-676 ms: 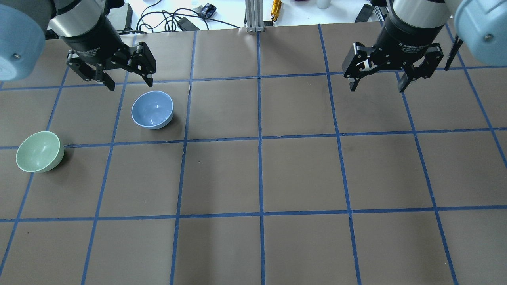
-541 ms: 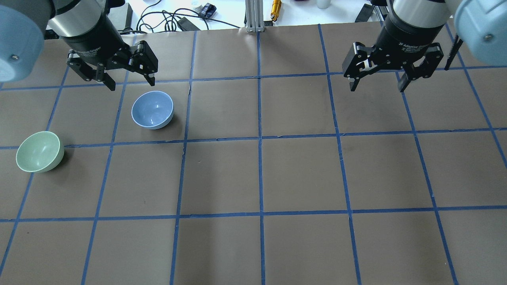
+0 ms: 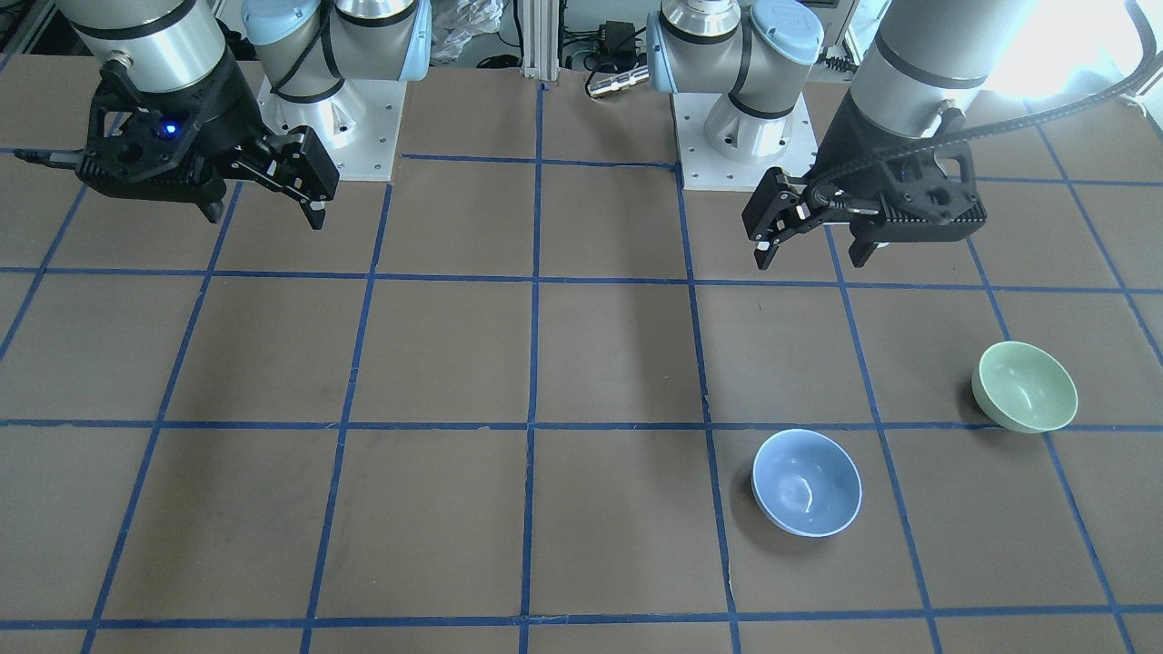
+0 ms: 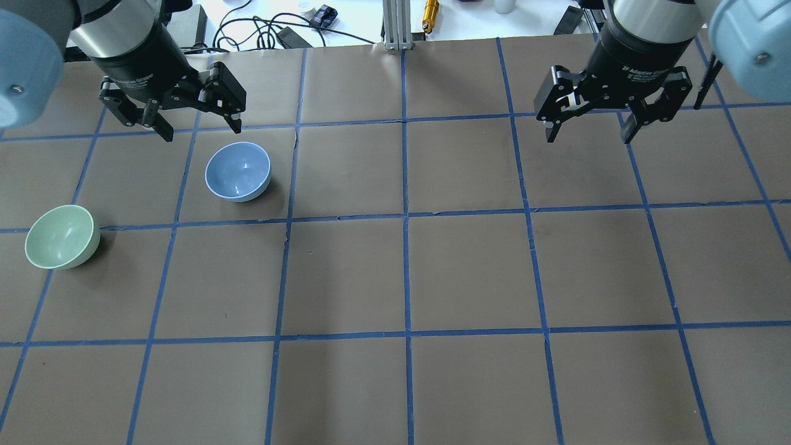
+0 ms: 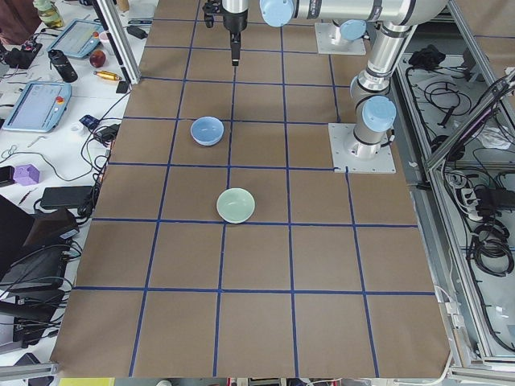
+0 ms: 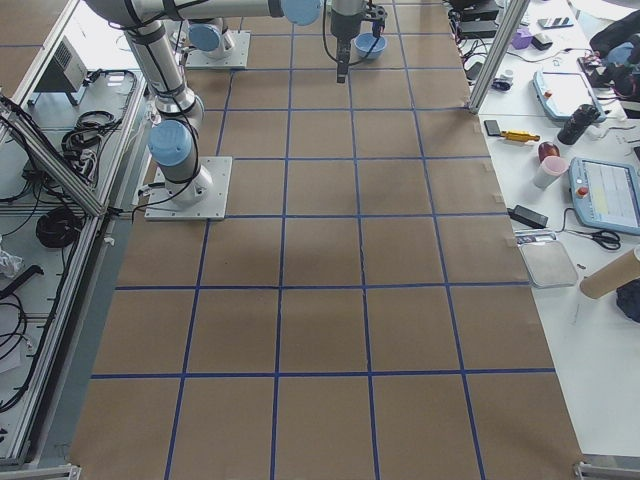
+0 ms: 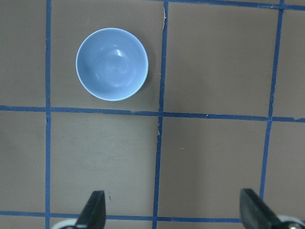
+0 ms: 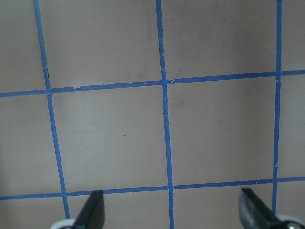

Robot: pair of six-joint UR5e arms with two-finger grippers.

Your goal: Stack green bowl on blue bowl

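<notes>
The green bowl (image 4: 62,237) sits upright at the top view's left edge; it also shows in the front view (image 3: 1025,386) and the left side view (image 5: 236,205). The blue bowl (image 4: 238,171) sits upright a square away, also in the front view (image 3: 807,481) and the left wrist view (image 7: 112,64). My left gripper (image 4: 201,131) is open and empty, high above the table just behind the blue bowl. My right gripper (image 4: 588,137) is open and empty over the far right of the table. The green bowl is out of the left wrist view.
The table (image 4: 408,272) is brown paper with a blue tape grid. Cables, a yellow tool (image 4: 430,13) and a metal post (image 4: 395,25) lie past its far edge. The arm bases (image 3: 745,136) stand at the robot's side.
My left gripper has opened wider; both grippers stay open. The bowls and the right arm have not moved.
</notes>
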